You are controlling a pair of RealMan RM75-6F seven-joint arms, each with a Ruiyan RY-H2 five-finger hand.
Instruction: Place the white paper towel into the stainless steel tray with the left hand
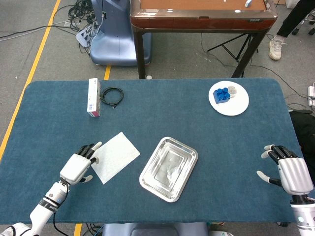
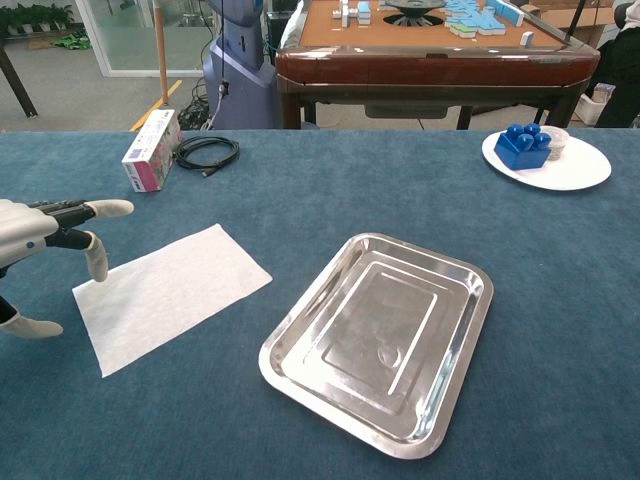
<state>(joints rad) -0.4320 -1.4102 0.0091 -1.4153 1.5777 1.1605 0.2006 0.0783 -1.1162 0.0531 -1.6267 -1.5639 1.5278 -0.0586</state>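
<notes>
A white paper towel (image 1: 114, 156) (image 2: 170, 291) lies flat on the blue table, left of the stainless steel tray (image 1: 169, 168) (image 2: 382, 338), which holds nothing. My left hand (image 1: 79, 165) (image 2: 42, 247) hovers at the towel's left corner, fingers spread and holding nothing; its fingertips reach over the towel's edge. My right hand (image 1: 288, 172) stays open at the far right of the table, away from both; the chest view does not show it.
A white plate (image 1: 229, 98) (image 2: 548, 160) with blue blocks sits at the back right. A small box (image 1: 93, 97) (image 2: 151, 151) and a coiled black cable (image 1: 112, 96) (image 2: 206, 153) lie at the back left. A brown table (image 1: 202, 14) stands behind.
</notes>
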